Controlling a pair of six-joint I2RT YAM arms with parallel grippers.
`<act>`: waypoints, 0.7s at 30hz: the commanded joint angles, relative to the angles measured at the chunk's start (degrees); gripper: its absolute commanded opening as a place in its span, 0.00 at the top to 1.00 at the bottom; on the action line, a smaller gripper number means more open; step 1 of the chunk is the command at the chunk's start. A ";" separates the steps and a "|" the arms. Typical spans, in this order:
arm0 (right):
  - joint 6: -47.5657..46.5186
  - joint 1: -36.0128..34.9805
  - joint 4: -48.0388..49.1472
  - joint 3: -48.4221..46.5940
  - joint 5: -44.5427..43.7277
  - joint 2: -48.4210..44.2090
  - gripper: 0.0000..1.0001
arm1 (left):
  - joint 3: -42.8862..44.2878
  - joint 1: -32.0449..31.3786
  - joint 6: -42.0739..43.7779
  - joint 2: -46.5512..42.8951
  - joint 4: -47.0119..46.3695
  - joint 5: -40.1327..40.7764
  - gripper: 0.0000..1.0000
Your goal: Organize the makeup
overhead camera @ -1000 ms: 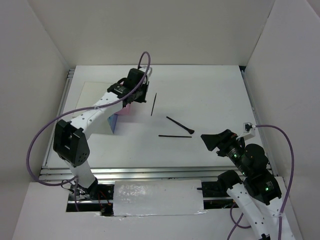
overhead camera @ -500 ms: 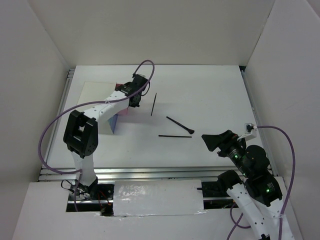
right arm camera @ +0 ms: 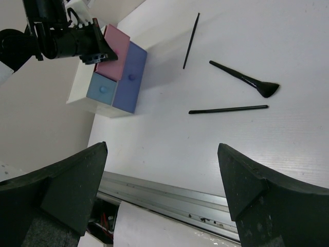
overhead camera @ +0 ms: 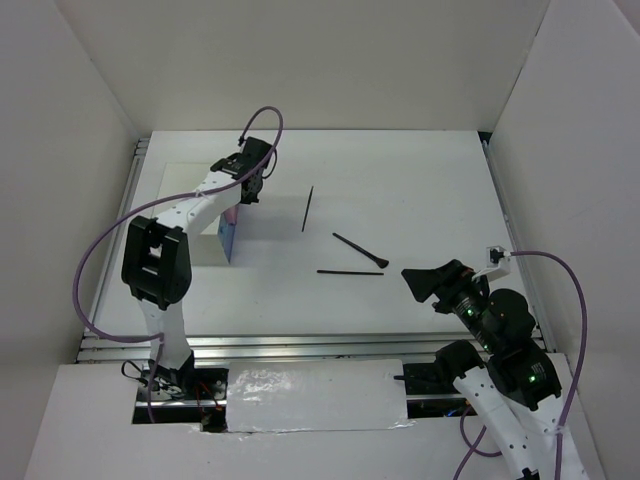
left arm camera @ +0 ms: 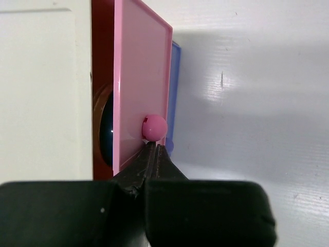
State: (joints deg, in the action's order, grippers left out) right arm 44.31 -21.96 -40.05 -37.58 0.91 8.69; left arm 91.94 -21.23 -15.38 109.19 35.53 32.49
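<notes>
On the table in the top view, you see the left gripper at the white box; a thin pencil, a brush and a second pencil lie mid-table. In the left wrist view, its fingers are pressed together beneath the pink drawer's knob. In the right wrist view, the right gripper is spread wide.

The white table carries a drawer box, a brush and two black sticks, perhaps pencils.
</notes>
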 commanded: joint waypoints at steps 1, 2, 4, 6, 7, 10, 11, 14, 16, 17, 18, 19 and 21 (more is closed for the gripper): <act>-0.02 0.16 3.05 0.40 0.32 0.19 0.04 | 2.89 0.40 -0.62 0.68 -0.28 2.57 1.00; -0.02 0.16 3.14 0.58 0.32 0.10 0.04 | 2.89 0.49 -0.79 1.02 0.24 2.84 1.00; 0.07 0.16 3.31 0.76 0.41 0.19 0.04 | 3.07 0.67 -1.50 1.38 0.85 3.37 1.00; 0.25 0.16 3.40 0.84 0.50 0.01 0.04 | 2.37 0.84 -1.85 1.12 0.95 3.54 1.00; 0.25 0.16 3.32 1.02 0.59 0.01 0.04 | 2.10 0.84 -2.11 0.86 0.95 3.89 1.00; 0.33 0.25 3.40 1.11 0.67 -0.16 0.04 | 0.96 1.37 -2.90 -0.37 1.30 4.51 1.00; 0.33 0.16 3.32 1.11 0.76 -0.16 0.04 | 0.61 1.46 -3.08 -0.64 1.30 4.34 1.00; 0.33 0.25 3.23 0.93 0.68 -0.34 0.04 | -0.53 2.16 -3.43 -2.04 1.21 4.16 1.00; 0.33 0.25 3.14 1.02 0.76 -0.43 0.04 | -0.80 2.42 -3.87 -2.75 1.47 4.51 1.00; 0.33 0.25 3.14 1.11 0.76 -0.43 0.03 | -0.89 2.51 -4.13 -2.92 1.65 4.60 1.00; 0.33 0.16 3.14 1.20 0.76 -0.51 0.03 | -0.97 2.51 -4.14 -3.19 1.65 4.69 1.00; 0.33 0.16 3.23 1.28 0.85 -0.51 0.03 | -1.50 2.60 -4.14 -3.80 1.48 4.69 1.00; 0.42 0.25 3.31 1.55 0.94 -0.60 0.03 | -1.15 2.78 -3.87 -4.16 1.82 3.38 1.00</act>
State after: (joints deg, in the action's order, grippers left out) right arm 44.62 -21.96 -39.77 -36.82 1.21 8.67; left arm 91.15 -19.22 -18.44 109.08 36.51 34.41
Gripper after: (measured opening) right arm 0.969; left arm 0.026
